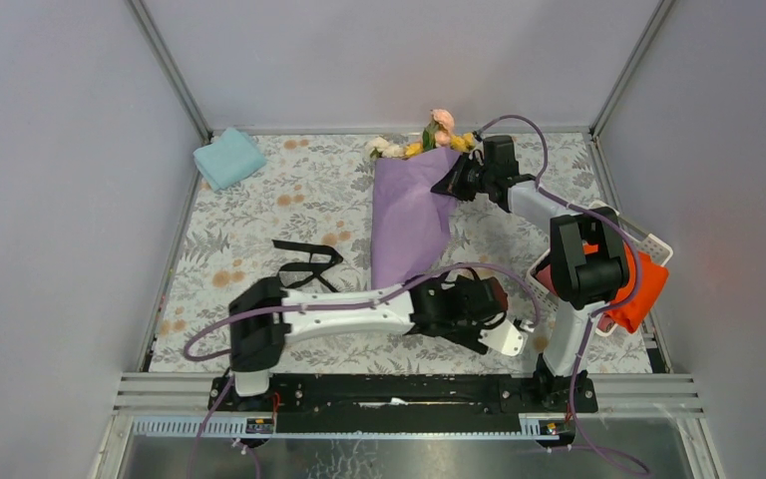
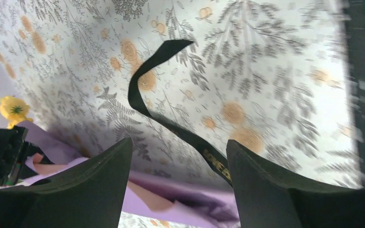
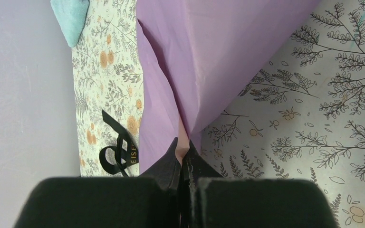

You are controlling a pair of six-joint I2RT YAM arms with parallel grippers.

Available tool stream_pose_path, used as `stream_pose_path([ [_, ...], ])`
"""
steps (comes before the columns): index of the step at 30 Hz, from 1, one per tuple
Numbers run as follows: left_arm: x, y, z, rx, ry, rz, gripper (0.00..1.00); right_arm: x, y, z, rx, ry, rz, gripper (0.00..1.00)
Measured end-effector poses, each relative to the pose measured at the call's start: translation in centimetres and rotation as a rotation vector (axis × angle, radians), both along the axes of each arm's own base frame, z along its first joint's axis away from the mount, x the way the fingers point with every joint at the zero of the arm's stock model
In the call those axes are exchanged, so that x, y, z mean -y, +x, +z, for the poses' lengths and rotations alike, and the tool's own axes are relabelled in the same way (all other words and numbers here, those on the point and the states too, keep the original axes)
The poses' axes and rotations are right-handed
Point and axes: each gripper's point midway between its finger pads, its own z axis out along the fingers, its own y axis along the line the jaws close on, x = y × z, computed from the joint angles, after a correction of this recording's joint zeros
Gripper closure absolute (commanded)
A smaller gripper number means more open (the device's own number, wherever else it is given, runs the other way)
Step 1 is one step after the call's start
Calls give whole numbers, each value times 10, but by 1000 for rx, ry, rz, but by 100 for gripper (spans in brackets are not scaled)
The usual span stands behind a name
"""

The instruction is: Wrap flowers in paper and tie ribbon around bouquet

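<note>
The bouquet lies on the flowered tablecloth as a lilac paper [image 1: 409, 215] cone. The flowers [image 1: 437, 135] stick out of its far end. My right gripper [image 1: 456, 182] is shut on the paper's upper right edge. In the right wrist view its fingertips [image 3: 183, 149] pinch a fold of paper [image 3: 209, 52] whose pinkish underside shows. My left gripper [image 1: 437, 295] hovers open by the cone's near tip. Nothing is between its fingers [image 2: 179, 142], and the paper [image 2: 171, 209] lies just below them. The black ribbon [image 1: 304, 264] lies loose on the cloth left of the cone, curling ahead of the left gripper [image 2: 142, 95]. A yellow bloom [image 2: 13, 108] shows at far left.
A folded light blue cloth [image 1: 227, 158] lies in the far left corner. A white basket [image 1: 658, 244] holding an orange cloth [image 1: 643, 284] stands at the right edge behind the right arm. Grey walls close in the table on three sides.
</note>
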Motion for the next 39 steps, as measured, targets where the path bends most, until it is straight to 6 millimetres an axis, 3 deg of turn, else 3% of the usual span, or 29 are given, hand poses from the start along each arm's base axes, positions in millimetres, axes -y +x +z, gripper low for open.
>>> stream_pose_path([
  [5, -26, -28, 58, -165, -63, 2, 16, 0, 0, -1, -3, -2, 1, 100],
  [7, -39, -23, 79, -226, -108, 41, 18, 0, 0, -1, -7, -5, 2, 100],
  [9, -64, 5, 95, -282, -162, 143, 26, 0, -1, -1, -8, -5, 2, 100],
  [12, -133, 90, 105, -318, -250, 443, 34, 0, -1, -2, -10, -6, 2, 100],
  [13, -169, 124, 103, -321, -279, 577, 34, 0, -1, -2, -11, -6, 3, 100],
  [15, -252, 173, 85, -325, -299, 841, 28, 0, -1, -2, -11, -6, 3, 100],
  [17, -328, 191, 56, -338, -281, 1050, 21, 0, -1, -2, -10, -6, 3, 100],
  [18, -365, 188, 36, -359, -252, 1140, 20, 0, -1, -2, -10, -6, 3, 100],
  [19, -390, 181, 19, -385, -221, 1194, 20, 0, -1, -2, -10, -6, 3, 100],
  [21, -421, 162, -10, -438, -159, 1240, 20, 0, -1, -2, -10, -5, 3, 100],
  [23, -434, 150, -27, -463, -118, 1236, 21, 0, -1, -2, -10, -5, 4, 100],
  [25, -439, 152, -35, -451, -101, 1209, 22, 0, -1, -2, -10, -6, 4, 100],
  [29, -444, 176, -50, -397, -97, 1146, 22, 0, -2, -3, -6, -13, 10, 100],
  [36, -445, 198, -103, -468, -25, 1086, 24, 1, -3, -4, -4, -23, 17, 100],
  [39, -446, 214, -103, -456, -28, 1070, 27, 2, -3, -5, -6, -27, 19, 100],
])
